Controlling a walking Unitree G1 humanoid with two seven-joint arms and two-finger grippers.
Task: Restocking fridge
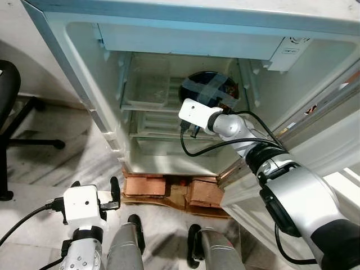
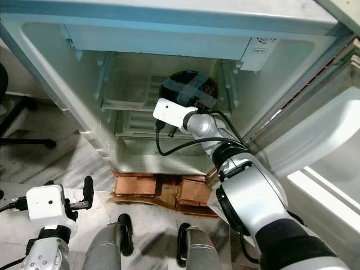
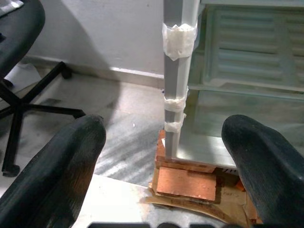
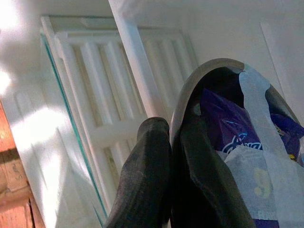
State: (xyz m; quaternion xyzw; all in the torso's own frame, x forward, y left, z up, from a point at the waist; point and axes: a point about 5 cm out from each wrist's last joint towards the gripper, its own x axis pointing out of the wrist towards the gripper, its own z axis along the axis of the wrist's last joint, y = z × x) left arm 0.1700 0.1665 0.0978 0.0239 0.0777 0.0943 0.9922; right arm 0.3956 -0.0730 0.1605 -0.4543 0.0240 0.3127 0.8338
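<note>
Right gripper (image 4: 166, 156) pinches the rim of the dark round tape-crossed bowl (image 1: 209, 90), apparently on the glass shelf (image 1: 147, 106) inside the open white fridge (image 1: 84, 84). Letting go off-edge could tip it. Left gripper (image 3: 166, 142) spread, idle.

Bright, even indoor light, glare on the fridge (image 4: 28, 109) wall, close black fingers (image 3: 57, 171) perhaps slightly soft.
</note>
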